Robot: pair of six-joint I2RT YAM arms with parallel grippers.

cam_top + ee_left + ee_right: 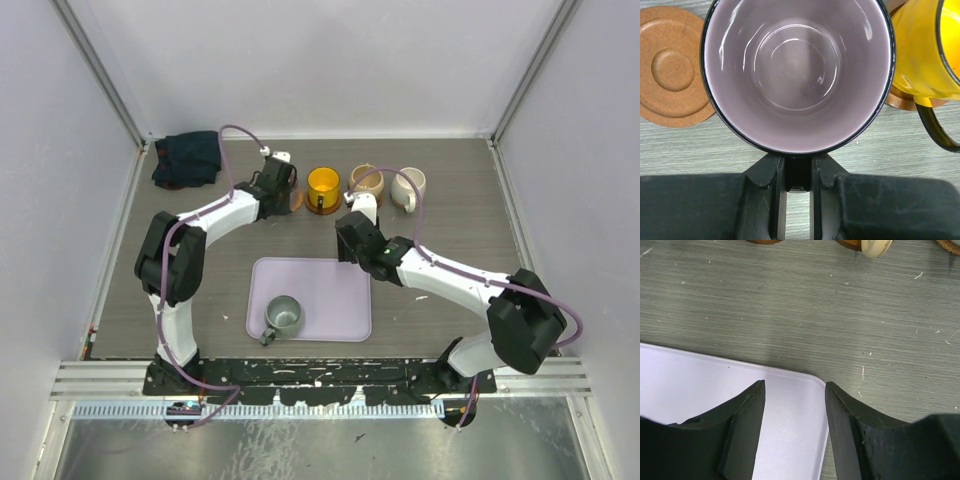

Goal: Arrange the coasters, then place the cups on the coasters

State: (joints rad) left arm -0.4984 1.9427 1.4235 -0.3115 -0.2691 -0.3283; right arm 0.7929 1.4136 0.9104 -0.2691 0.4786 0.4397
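Note:
In the left wrist view the mauve-pink cup (pixel 797 75) fills the frame. My left gripper (pixel 799 167) is shut on its dark handle; what lies under the cup is hidden. An empty orange-brown coaster (pixel 672 65) lies just left of it. On the right, the yellow cup (pixel 925 50) stands on a brown coaster (pixel 902 100). From above, the yellow cup (pixel 322 187), tan cup (pixel 366 183) and cream cup (pixel 408 187) stand in a row, with my left gripper (pixel 275 182) at its left end. My right gripper (pixel 795 385) hangs open and empty over the tray's far right corner.
The lavender tray (pixel 325 300) lies at the centre front, and the grey-green cup (pixel 281 317) stands on its near left part. A dark folded cloth (pixel 188 158) sits in the back left corner. Walls close the table on three sides.

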